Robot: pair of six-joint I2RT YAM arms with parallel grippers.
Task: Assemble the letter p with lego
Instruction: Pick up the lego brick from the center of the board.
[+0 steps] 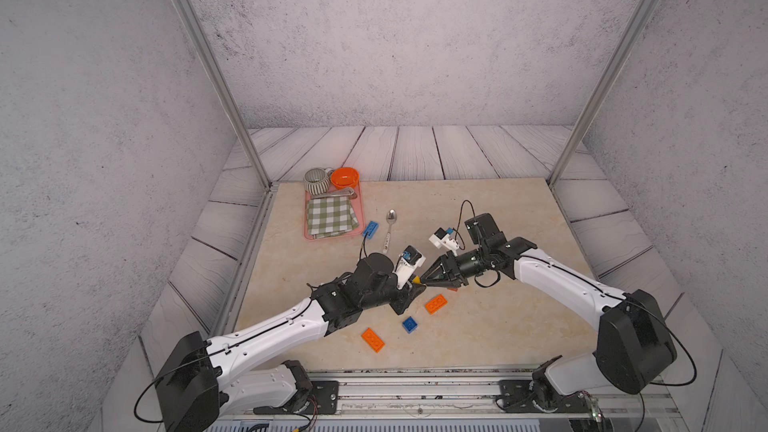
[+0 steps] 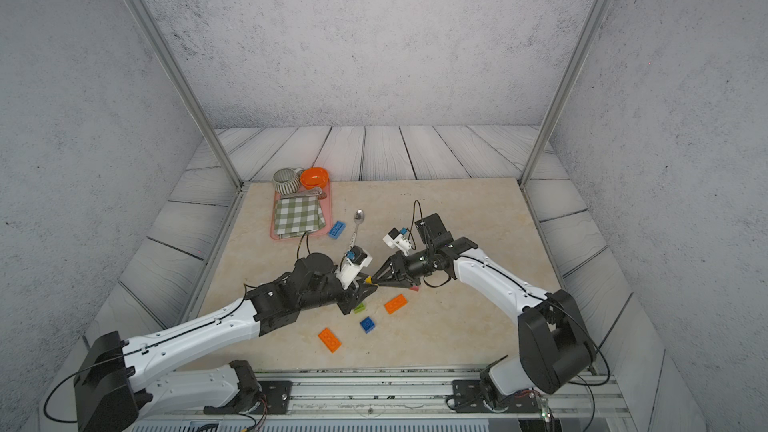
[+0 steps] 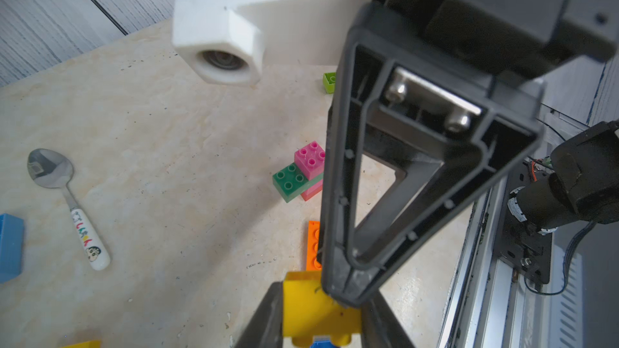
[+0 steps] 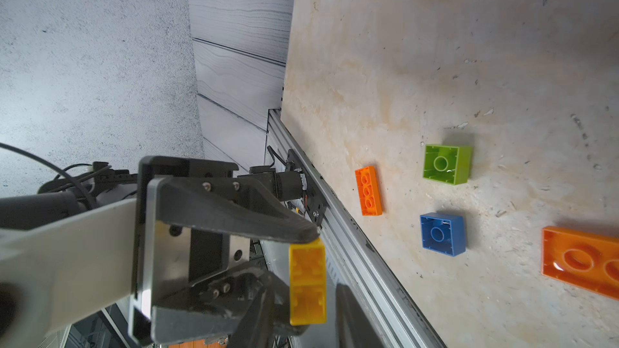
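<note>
My left gripper is shut on a yellow brick held above the table's middle; a bit of blue shows at the brick's near end. My right gripper meets it tip to tip, its jaws close around the same yellow brick. A thin gap shows beside one finger, so its grip is unclear. On the table lie two orange oblongs, a blue square, a blue oblong, a lime square and a pink-on-dark-green stack.
A metal spoon lies behind the grippers. At the back left, a pink tray holds a checked cloth, a striped mug and an orange bowl. The metal rail runs along the front edge.
</note>
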